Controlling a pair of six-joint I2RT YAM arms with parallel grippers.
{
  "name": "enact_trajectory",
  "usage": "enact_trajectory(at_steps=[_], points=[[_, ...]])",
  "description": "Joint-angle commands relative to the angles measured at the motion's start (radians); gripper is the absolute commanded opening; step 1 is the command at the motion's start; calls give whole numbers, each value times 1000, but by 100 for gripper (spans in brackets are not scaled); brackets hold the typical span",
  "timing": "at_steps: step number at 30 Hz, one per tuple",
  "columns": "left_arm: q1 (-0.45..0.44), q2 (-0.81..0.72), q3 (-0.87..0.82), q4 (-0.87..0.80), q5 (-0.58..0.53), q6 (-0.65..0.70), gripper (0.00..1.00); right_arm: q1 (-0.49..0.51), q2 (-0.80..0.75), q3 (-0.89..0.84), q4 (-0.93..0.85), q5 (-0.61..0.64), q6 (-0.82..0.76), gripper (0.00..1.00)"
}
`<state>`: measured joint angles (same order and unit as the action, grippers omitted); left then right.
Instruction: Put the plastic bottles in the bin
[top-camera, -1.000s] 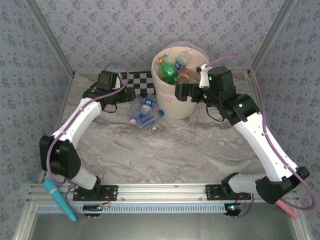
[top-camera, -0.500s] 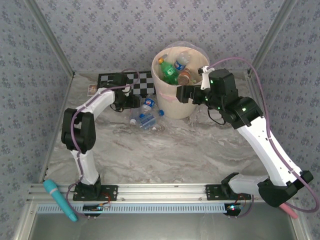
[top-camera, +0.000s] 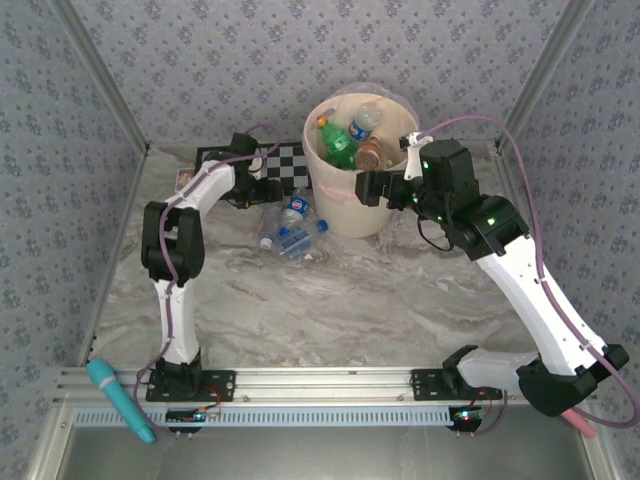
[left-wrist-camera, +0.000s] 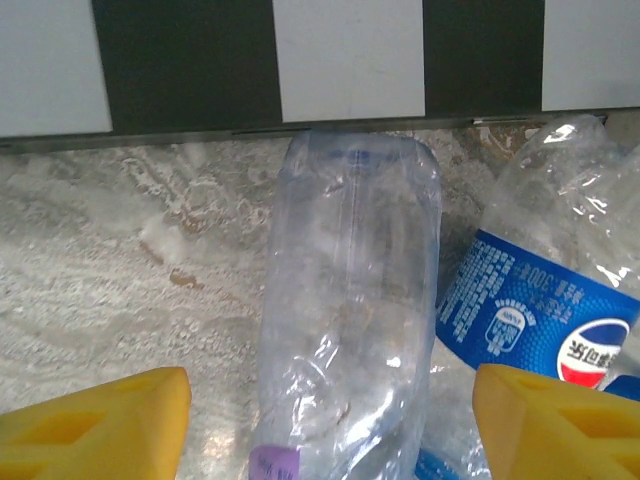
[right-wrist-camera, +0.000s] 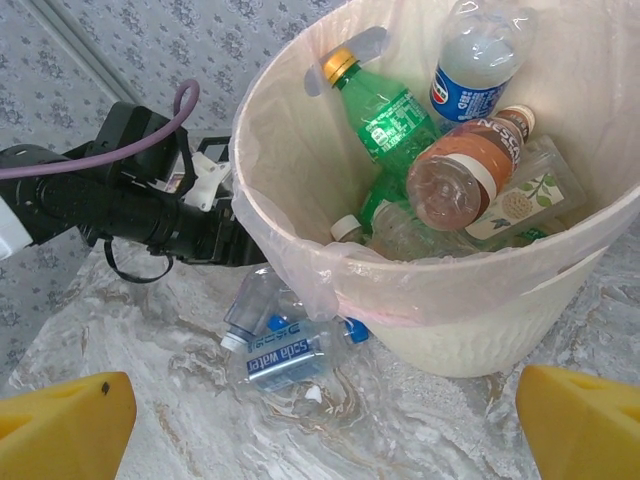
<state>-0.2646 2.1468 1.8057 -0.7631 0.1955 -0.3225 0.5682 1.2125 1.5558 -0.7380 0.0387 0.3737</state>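
While the right pincer (right-wrist-camera: 325, 400) gapes by the cream bin (right-wrist-camera: 470, 330), the left pincer (left-wrist-camera: 332, 400), spread, straddles a crumpled clear bottle (left-wrist-camera: 350, 280).

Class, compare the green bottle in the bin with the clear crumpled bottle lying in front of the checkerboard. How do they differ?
Colour: the green bottle is tinted green, the clear bottle colourless.
Place: the green bottle leans inside the bin, the clear bottle lies on the table.
Both are plastic drink bottles.

Lower end of clear bottle (left-wrist-camera: 350, 300) off-frame.
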Motion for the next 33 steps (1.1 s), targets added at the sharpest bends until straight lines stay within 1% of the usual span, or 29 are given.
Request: enact_trajectory(at_steps=[1,4,6,11,16,17,19,21,26,33], points=[[-4,52,74,-67,30,17,74,4,-16,3,-33,21,-6,99],[-6,89,113,-82,28,17,73,4,-16,3,-40,20,-6,100],[-10,111,130,-85,38,18,69,1,-18,3,-42,20,-7,100],[-24,156,170,-97,40,21,70,-2,-24,3,-45,19,-12,99],[-26,164,160,-93,39,26,70,-5,-29,-2,-45,20,-11,100],[-25,159,155,-90,39,29,68,-5,-31,-5,-45,20,-8,99],[-25,154,150,-87,39,34,58,-7,-34,-11,-40,20,-7,100],[-25,140,150,-90,34,36,58,-6,-34,-13,-36,18,-4,100],[-22,79,88,-81,16,36,57,-9,-36,-18,-27,19,-4,99],[-4,-36,13,-63,27,16,56,-10,-34,-20,-11,18,-3,100]])
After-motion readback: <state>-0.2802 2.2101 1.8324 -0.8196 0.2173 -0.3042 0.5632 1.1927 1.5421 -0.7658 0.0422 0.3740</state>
